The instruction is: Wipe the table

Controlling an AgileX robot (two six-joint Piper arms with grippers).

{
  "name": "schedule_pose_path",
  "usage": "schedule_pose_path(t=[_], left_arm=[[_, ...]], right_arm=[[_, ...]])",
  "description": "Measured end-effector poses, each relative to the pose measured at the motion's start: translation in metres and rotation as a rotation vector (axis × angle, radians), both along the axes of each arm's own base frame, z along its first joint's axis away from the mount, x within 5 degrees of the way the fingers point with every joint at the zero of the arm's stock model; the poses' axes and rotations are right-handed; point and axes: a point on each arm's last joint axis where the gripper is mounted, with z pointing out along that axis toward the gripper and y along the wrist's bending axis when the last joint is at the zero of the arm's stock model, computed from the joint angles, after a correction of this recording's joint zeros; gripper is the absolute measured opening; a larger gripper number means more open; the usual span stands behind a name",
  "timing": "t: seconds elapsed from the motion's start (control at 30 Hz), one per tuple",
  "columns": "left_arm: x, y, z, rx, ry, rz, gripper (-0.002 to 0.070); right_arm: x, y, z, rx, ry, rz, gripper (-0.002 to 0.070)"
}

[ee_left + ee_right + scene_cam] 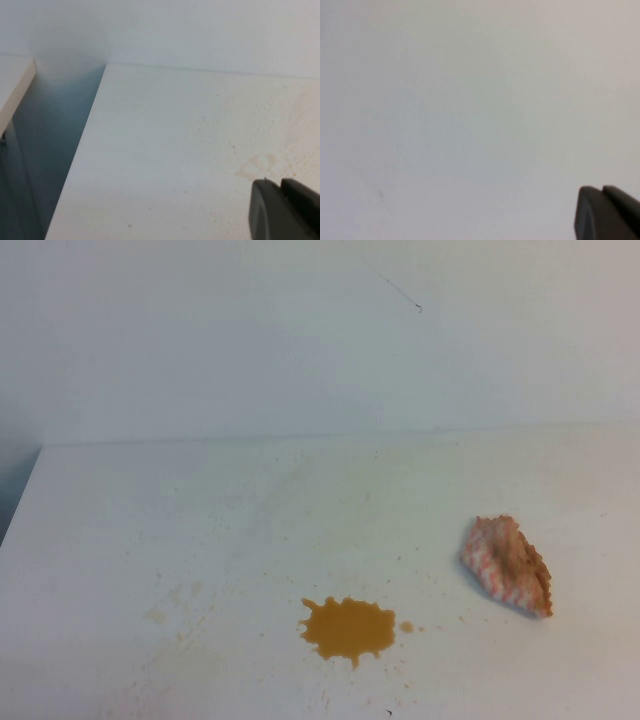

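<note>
Nearest the robot, neither arm shows in the high view, so both are held back on the robot's own side. The left gripper [280, 182] hangs over the table's [120, 510] left part, close to its left edge, dark fingers pressed together on nothing, above faint yellowish stains [256, 166]. The right gripper [601, 189] is also closed and empty. It faces a plain white surface, so its exact place cannot be told.

Further in, near the front middle of the table, lies an orange-brown spill [347, 628] with ragged edges and a small droplet [406, 626] just beside it on the right.

Beyond that and to the right, well apart from the spill, sits a crumpled red-and-white cloth [507, 565]. Its long axis runs diagonally, from far-left to near-right. It lies ahead of both grippers, on the robot's right side, so the right arm is probably the nearer one to pick it up. A pale wall [300, 330] closes the back.
</note>
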Motion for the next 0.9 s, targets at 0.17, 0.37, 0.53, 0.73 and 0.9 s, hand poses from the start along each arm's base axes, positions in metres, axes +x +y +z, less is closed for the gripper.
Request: schedule_pose_path(t=[0.17,0.37,0.53,0.73,0.9], left_arm=[[0.0,0.0,0.0,0.0,0.0,0.0,0.0],[0.0,0.0,0.0,0.0,0.0,0.0,0.0],[0.0,0.0,0.0,0.0,0.0,0.0,0.0],[0.0,0.0,0.0,0.0,0.0,0.0,0.0],[0.0,0.0,0.0,0.0,0.0,0.0,0.0]], right_arm=[[-0.013,0.002,0.025,0.004,-0.312,0.021,-0.0002],[-0.027,0.002,0.063,0.012,-0.454,0.029,-0.0002],[-0.048,0.002,0.117,0.007,-0.495,0.018,-0.0002],[-0.042,0.001,0.168,0.012,-0.334,0.003,-0.0002],[-0.004,-0.002,0.192,0.037,0.02,-0.014,-0.0002]])
